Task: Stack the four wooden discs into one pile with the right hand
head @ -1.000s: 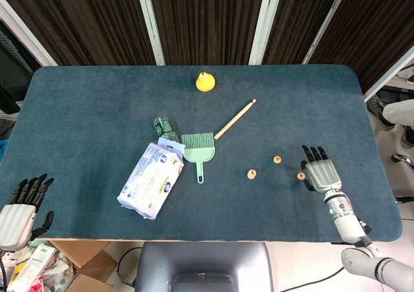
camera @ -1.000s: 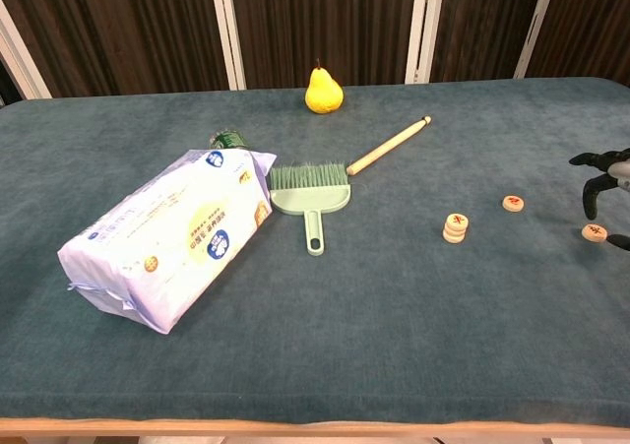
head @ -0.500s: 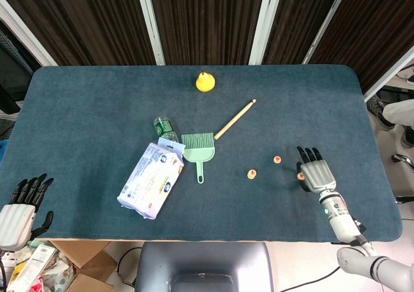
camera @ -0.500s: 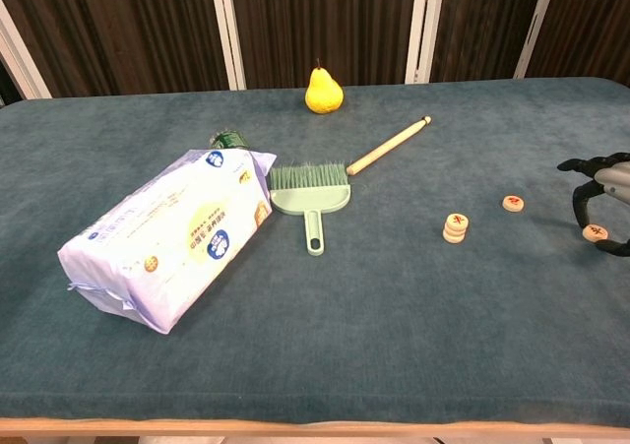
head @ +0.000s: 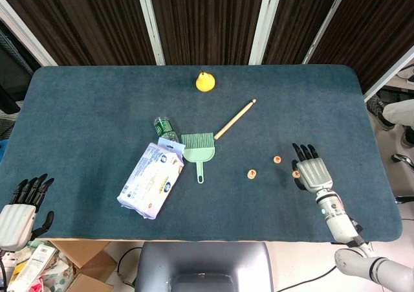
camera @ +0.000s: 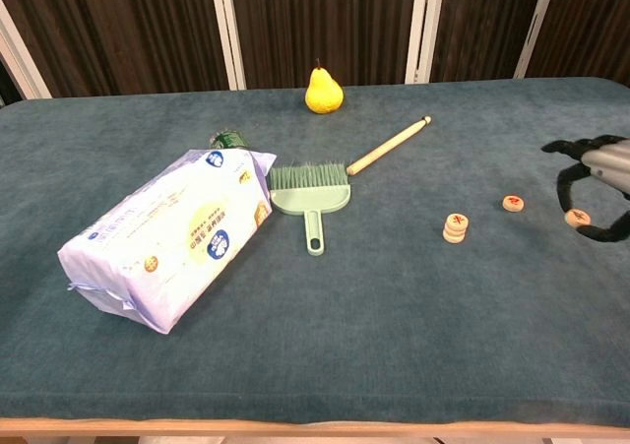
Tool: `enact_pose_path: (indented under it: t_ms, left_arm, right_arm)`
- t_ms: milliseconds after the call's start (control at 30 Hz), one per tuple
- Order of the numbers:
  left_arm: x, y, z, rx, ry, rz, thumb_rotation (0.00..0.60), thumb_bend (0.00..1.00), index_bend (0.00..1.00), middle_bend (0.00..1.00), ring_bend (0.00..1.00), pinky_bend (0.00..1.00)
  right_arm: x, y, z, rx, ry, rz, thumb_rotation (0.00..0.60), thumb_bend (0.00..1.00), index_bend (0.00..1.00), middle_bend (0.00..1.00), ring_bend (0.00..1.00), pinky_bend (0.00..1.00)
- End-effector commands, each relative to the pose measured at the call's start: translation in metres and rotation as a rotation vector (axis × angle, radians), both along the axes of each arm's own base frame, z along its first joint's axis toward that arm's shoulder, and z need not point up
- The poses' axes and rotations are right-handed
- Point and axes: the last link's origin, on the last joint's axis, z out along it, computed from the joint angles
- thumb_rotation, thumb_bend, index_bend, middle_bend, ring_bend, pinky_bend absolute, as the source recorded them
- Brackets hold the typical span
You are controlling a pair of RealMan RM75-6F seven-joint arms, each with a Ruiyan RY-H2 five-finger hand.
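Observation:
A short pile of three wooden discs [head: 251, 173] [camera: 455, 227] stands on the blue table right of centre. A single disc [head: 277, 159] [camera: 513, 204] lies flat a little further right. My right hand [head: 312, 170] [camera: 602, 166] hovers near the right side and pinches another disc [head: 295, 173] [camera: 577, 217] between thumb and fingers, just off the cloth. My left hand [head: 19, 211] hangs off the table's front left corner with its fingers apart and nothing in it; it does not show in the chest view.
A green dustpan brush [head: 198, 148] [camera: 310, 196], a wooden stick [head: 234, 119] [camera: 388, 146], a wet-wipe pack [head: 150, 180] [camera: 165, 237] over a bottle [head: 165, 127] and a yellow pear [head: 205, 81] [camera: 323, 91] lie left of the discs.
My right hand closed around the rightmost disc and carried it left toward the other discs, slightly raised. The pile, the single disc and the left hand stayed put.

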Motion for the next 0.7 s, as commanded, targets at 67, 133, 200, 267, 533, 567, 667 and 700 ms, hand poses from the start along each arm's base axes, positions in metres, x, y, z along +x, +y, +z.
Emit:
enact_pose_path:
  t_ms: [67, 133, 200, 267, 533, 567, 667, 700]
  left_arm:
    - [0.001, 0.001, 0.000, 0.000, -0.003, -0.002, 0.600, 0.50, 0.00, 0.00, 0.00, 0.00]
    - [0.001, 0.001, -0.001, -0.003, -0.001, -0.003, 0.600, 0.50, 0.00, 0.00, 0.00, 0.00]
    - [0.000, 0.001, 0.000, -0.004, 0.002, -0.003, 0.600, 0.50, 0.00, 0.00, 0.00, 0.00]
    - [0.000, 0.000, 0.000, -0.001, 0.003, -0.003, 0.600, 0.50, 0.00, 0.00, 0.00, 0.00]
    - [0.000, 0.000, 0.001, 0.004, 0.007, -0.001, 0.600, 0.50, 0.00, 0.00, 0.00, 0.00]
    - [0.000, 0.000, 0.001, 0.004, 0.006, 0.000, 0.600, 0.50, 0.00, 0.00, 0.00, 0.00]
    - [-0.001, -0.001, 0.002, 0.006, 0.002, 0.001, 0.600, 0.50, 0.00, 0.00, 0.00, 0.00]
    - [-0.001, 0.000, 0.002, 0.006, 0.002, 0.001, 0.600, 0.50, 0.00, 0.00, 0.00, 0.00]
  right_arm:
    - [0.035, -0.006, -0.003, 0.003, -0.053, 0.084, 0.600, 0.47, 0.64, 0.05, 0.00, 0.00]
    - [0.049, -0.009, -0.007, 0.013, -0.068, 0.109, 0.600, 0.47, 0.64, 0.05, 0.00, 0.00]
    - [0.063, -0.012, -0.014, 0.026, -0.089, 0.126, 0.600, 0.47, 0.64, 0.05, 0.00, 0.00]
    - [0.075, -0.017, -0.021, 0.045, -0.101, 0.131, 0.600, 0.47, 0.64, 0.05, 0.00, 0.00]
    - [0.101, -0.023, -0.044, 0.095, -0.123, 0.143, 0.600, 0.47, 0.64, 0.04, 0.00, 0.00]
    - [0.102, -0.022, -0.046, 0.098, -0.119, 0.144, 0.600, 0.47, 0.64, 0.04, 0.00, 0.00]
    - [0.101, -0.022, -0.048, 0.099, -0.106, 0.141, 0.600, 0.47, 0.64, 0.04, 0.00, 0.00]
    - [0.101, -0.022, -0.048, 0.099, -0.101, 0.140, 0.600, 0.47, 0.64, 0.04, 0.00, 0.00]
